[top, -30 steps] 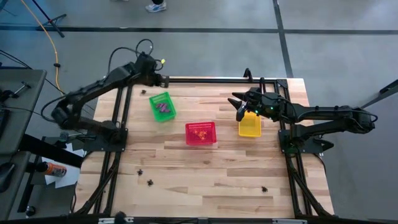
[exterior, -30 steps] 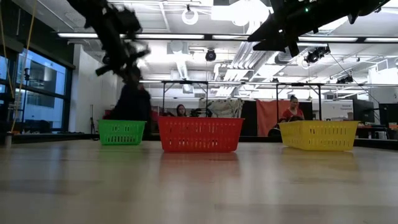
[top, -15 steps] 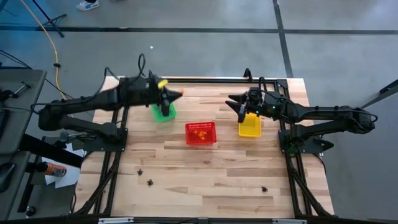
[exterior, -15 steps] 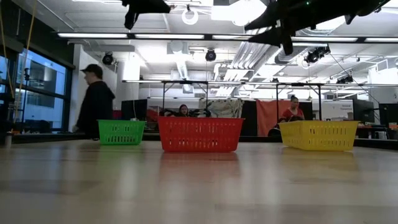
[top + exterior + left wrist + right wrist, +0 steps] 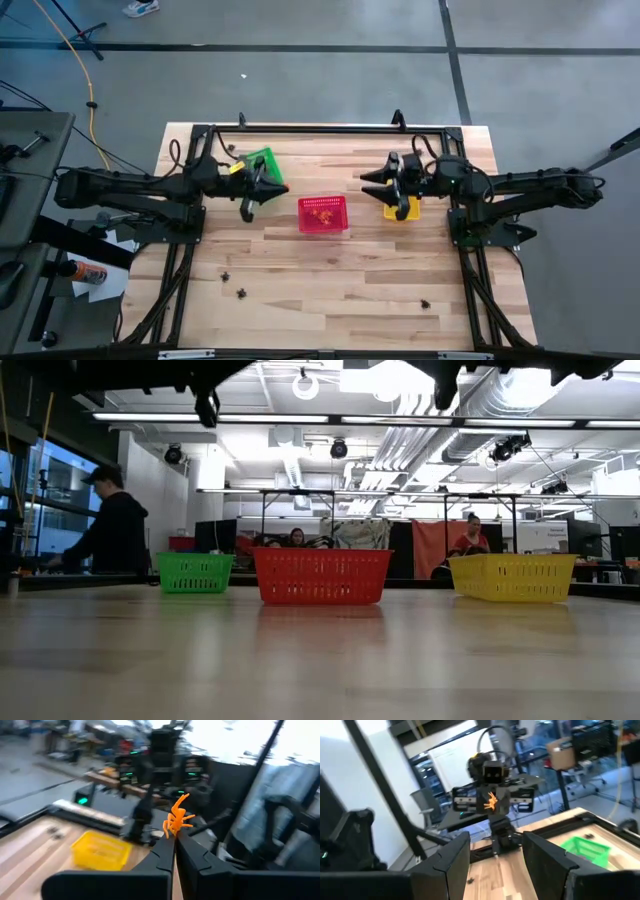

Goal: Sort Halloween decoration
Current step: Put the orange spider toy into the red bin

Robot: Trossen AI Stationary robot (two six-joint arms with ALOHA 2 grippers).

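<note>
Overhead, left fingers (image 5: 175,834) pinch a tiny orange spider trinket (image 5: 177,817) beside the green mesh basket (image 5: 262,165); right fingers (image 5: 492,854) gape empty. No writing legible.

The red basket (image 5: 323,214) stands in the middle of the table (image 5: 330,290). On one side of it the green basket (image 5: 262,163) lies partly under the left gripper (image 5: 272,187); on the other side the yellow basket (image 5: 398,207) lies under the right gripper (image 5: 374,179). Bare wood shows on both sides of the red basket. In front of it the table is wide and free, with only three small dark trinkets (image 5: 241,293) near the front edge.
</note>
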